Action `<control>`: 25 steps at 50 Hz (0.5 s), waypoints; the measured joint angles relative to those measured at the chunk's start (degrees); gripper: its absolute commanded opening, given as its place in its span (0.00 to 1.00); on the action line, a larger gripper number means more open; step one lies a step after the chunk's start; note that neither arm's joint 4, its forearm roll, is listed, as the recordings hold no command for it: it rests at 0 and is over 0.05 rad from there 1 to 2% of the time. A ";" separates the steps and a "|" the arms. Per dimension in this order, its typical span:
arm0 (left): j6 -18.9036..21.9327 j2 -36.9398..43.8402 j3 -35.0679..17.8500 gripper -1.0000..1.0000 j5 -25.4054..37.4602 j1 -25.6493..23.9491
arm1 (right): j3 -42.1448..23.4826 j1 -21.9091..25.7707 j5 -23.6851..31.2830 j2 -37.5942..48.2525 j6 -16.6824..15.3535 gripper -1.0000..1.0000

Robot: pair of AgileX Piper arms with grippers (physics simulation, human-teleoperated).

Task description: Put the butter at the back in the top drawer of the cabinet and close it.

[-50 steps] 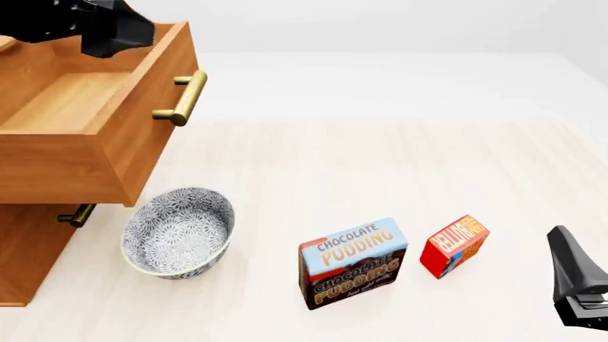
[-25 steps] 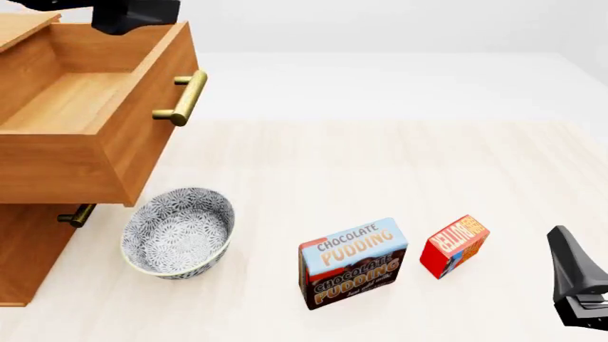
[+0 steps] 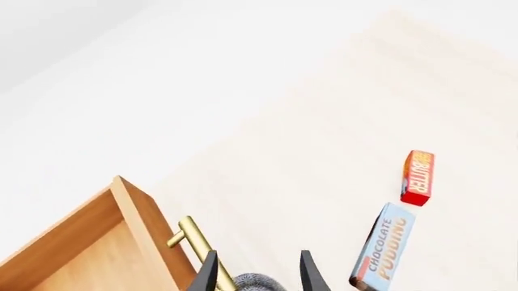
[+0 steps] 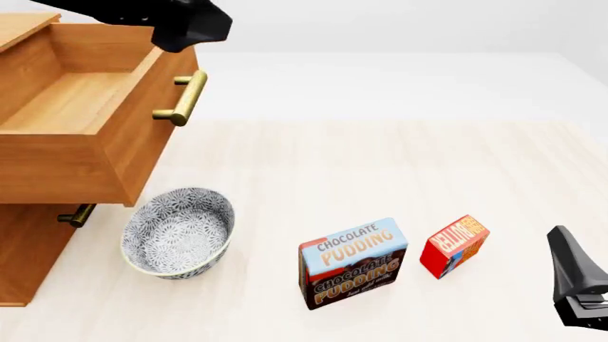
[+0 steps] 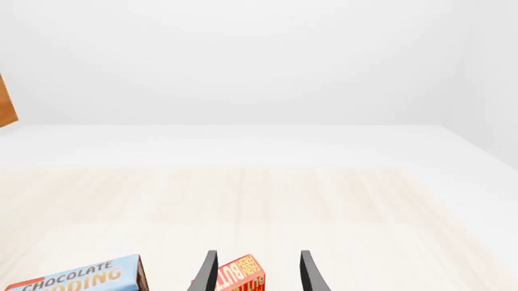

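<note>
The butter (image 4: 455, 246) is found standing on the table (image 4: 380, 164), just beside the pudding box (image 4: 352, 262) and well apart from the cabinet (image 4: 28, 249). It is framed between the spread fingers of the right gripper (image 5: 255, 273), which is held low and empty, apparently lined up for a grasp. The top drawer (image 4: 85, 107) is pulled out, ready for loading. The left gripper (image 3: 257, 273), also parted and empty, is kept above the drawer's handle (image 4: 185, 97), over the bowl (image 4: 179, 231).

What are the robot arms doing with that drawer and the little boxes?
The top drawer is pulled open and empty. The left hand is open, up by its handle. The butter stands on the table beside the pudding box, not picked up yet. The right hand is open, pointing at the butter.
</note>
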 measured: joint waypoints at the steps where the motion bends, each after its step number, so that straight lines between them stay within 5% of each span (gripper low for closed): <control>1: 0.07 0.17 0.12 1.00 -0.18 -0.17 | 0.00 0.00 0.00 0.00 0.00 1.00; 25: 0.95 5.98 2.25 1.00 -4.73 -4.34 | 0.00 0.00 0.00 0.00 0.00 1.00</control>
